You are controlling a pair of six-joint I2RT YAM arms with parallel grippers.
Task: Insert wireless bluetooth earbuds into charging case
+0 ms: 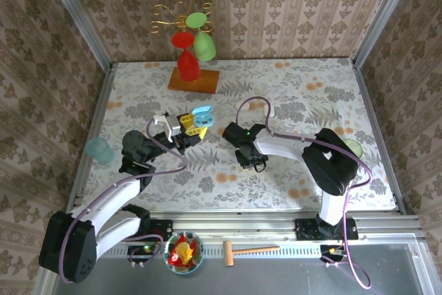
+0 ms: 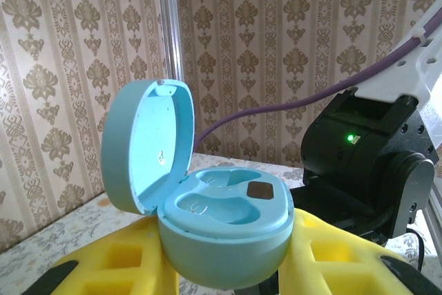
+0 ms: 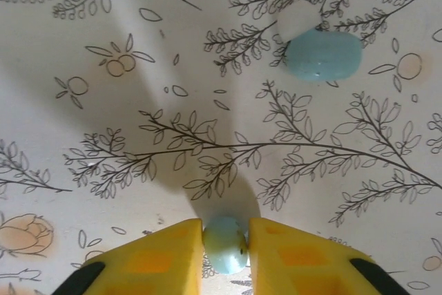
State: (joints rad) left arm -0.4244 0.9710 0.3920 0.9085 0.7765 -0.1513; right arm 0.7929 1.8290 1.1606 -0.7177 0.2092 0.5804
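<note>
Right gripper: narrow, yellow pads pinching a pale blue earbud from both sides. Bud sits right at the fingertips, over the tablecloth; can't tell if it touches. Second earbud, pale blue with a white end, lies on the cloth farther out, well apart, right of the fingers.
Left gripper: clamped on the light blue charging case, case upright, lid hinged open to the left, both wells empty. Right arm sits behind the case.
</note>
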